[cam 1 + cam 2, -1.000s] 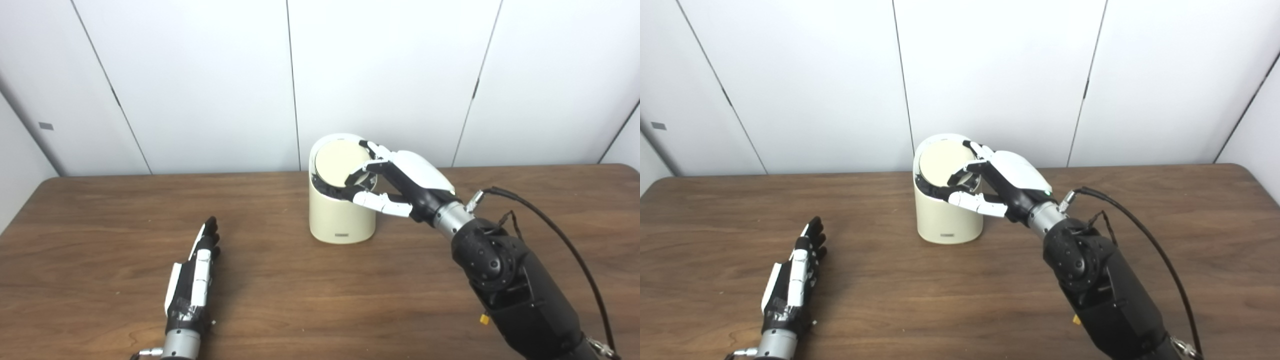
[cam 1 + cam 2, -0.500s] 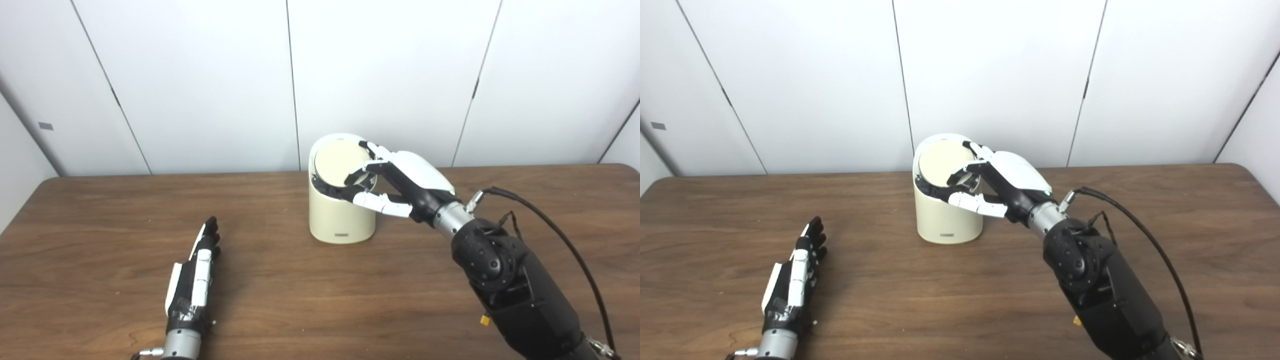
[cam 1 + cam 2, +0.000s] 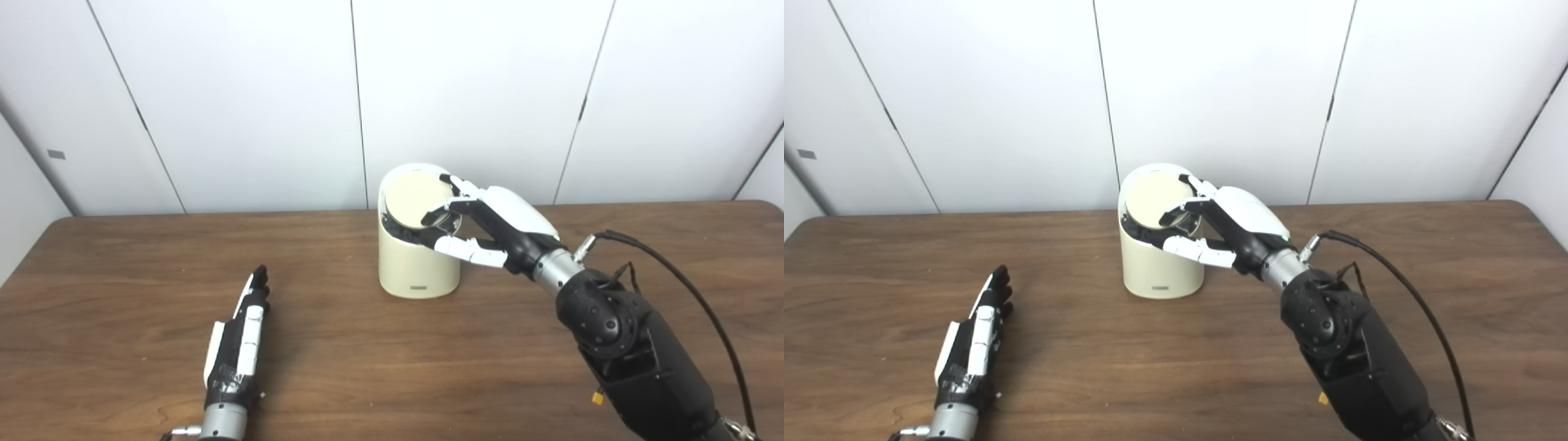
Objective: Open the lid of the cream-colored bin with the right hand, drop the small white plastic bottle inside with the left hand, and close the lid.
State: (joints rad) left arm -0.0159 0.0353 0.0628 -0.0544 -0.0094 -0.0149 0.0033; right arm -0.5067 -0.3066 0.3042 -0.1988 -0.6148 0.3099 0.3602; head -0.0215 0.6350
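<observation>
Right hand (image 3: pixel 490 220) still gripping lid (image 3: pixel 413 199) (barely shifted); left hand (image 3: pixel 239 343) unchanged, fingers released.

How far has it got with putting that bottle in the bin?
No bottle is visible anywhere, and the left hand is empty and held on its edge, so the drop may be done. In hand: the right hand has its fingers on the tilted lid of the cream bin. Left: seating the lid fully.

No legible text; only a small dark, unreadable mark low on the cream-colored bin (image 3: pixel 418 269).
</observation>
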